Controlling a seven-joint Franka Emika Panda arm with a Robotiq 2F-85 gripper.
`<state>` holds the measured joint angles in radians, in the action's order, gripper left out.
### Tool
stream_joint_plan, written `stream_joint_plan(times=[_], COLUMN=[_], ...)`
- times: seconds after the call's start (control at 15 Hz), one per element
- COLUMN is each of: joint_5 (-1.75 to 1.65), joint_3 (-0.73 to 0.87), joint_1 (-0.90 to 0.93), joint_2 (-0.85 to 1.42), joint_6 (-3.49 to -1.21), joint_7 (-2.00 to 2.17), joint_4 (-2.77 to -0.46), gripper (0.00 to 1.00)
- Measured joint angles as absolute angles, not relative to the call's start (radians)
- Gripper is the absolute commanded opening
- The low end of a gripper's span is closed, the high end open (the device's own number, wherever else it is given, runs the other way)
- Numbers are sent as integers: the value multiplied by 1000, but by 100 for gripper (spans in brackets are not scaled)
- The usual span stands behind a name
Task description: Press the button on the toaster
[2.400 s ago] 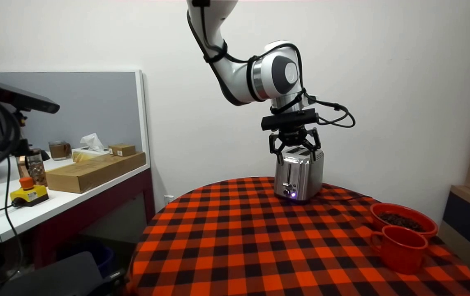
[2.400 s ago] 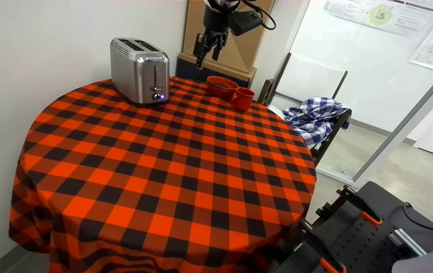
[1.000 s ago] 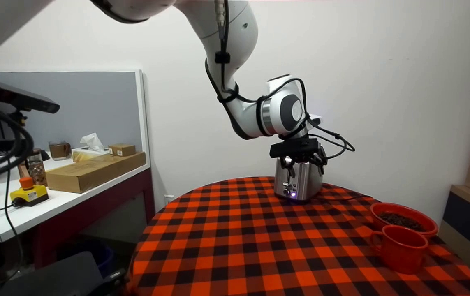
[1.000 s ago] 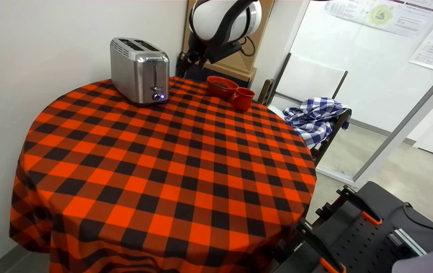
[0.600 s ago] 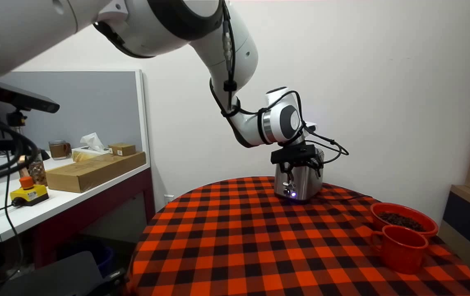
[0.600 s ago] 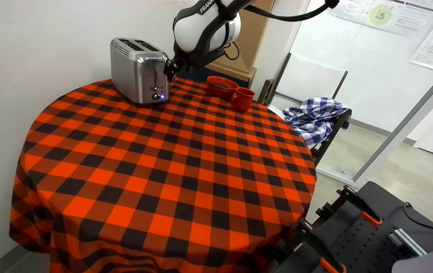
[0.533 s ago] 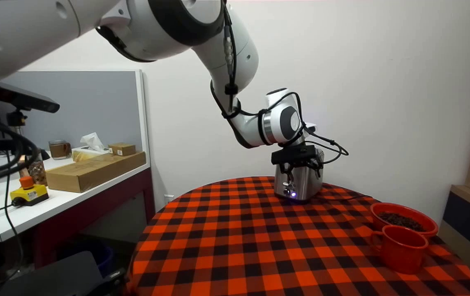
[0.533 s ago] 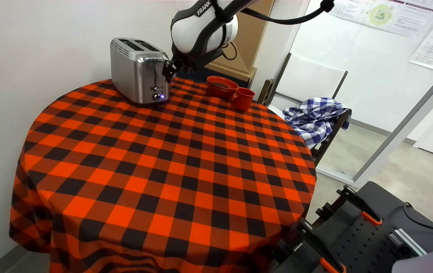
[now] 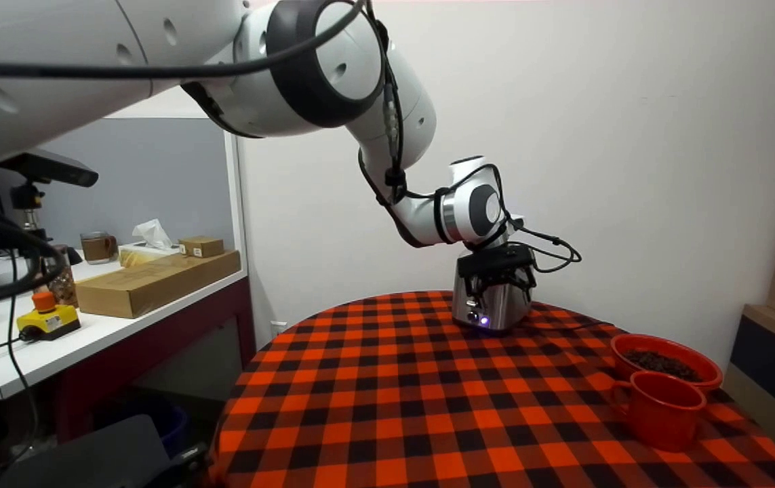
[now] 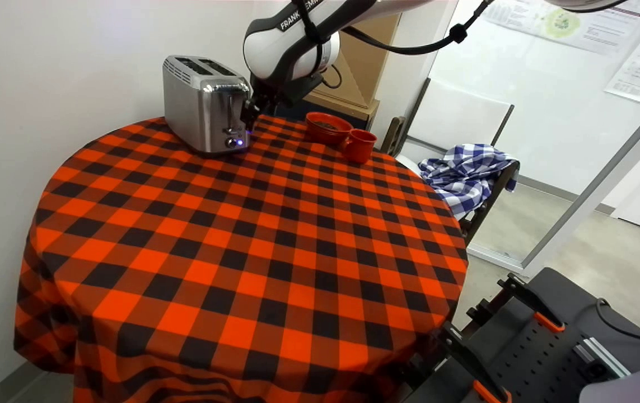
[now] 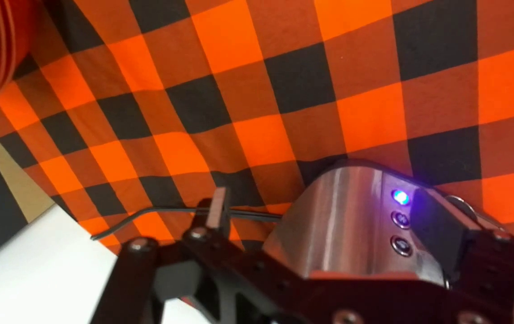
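So, your black two-fingered gripper (image 11: pixel 319 200) has its jaws apart; at four o'clock in the wrist view stands the boxy, shiny silver metal toaster (image 11: pixel 344 222), its round button (image 11: pixel 401 197) glowing blue.

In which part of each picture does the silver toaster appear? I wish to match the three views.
In an exterior view: silver toaster, right of centre.
In an exterior view: silver toaster, upper left.
Wrist view: silver toaster, lower right, partly behind the tool.
Shared landmark: the blue-violet light glowing on the toaster's end.
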<state>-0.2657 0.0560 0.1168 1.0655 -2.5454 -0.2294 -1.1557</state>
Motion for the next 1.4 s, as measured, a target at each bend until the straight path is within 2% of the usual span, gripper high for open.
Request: stream_joint_plan(times=[0.53, 1.4], joint_5=[-266, -263], joint_3=[27, 20], joint_1=[103, 70], joint_2=[1101, 1101], joint_6=[-2493, -2687], joint_7=[-340, -309], joint_4=[-1109, -1192], gripper=[100, 100])
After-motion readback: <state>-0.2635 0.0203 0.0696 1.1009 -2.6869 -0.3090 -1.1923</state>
